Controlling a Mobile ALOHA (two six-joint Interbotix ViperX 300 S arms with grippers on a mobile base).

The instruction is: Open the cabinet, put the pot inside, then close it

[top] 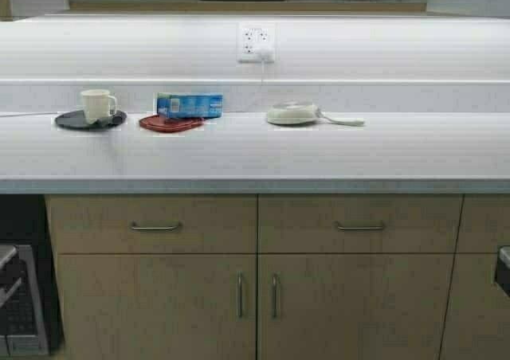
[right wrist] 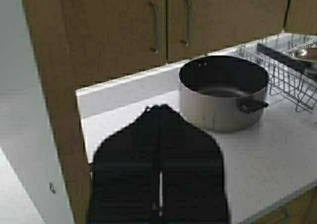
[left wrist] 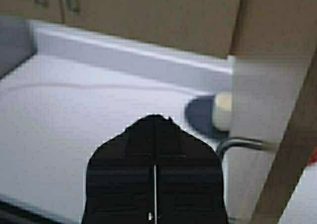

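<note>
The pot [right wrist: 223, 92] sits on the surface [right wrist: 277, 159] beside a wire rack [right wrist: 285, 70], below the shut cabinet [right wrist: 168, 21], just ahead of the right gripper [right wrist: 160, 120], whose fingers are pressed together, as are the left gripper's [left wrist: 155, 130] near a mug [left wrist: 223, 110].

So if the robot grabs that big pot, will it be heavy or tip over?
Probably heavy for one gripper: the pot looks like thick metal, wide with tall walls. It likely won't tip when pushed, since it sits flat on a broad base. Its smooth steel side may be slippery, so its short side handle seems the safer hold. It looks empty, which helps.
</note>
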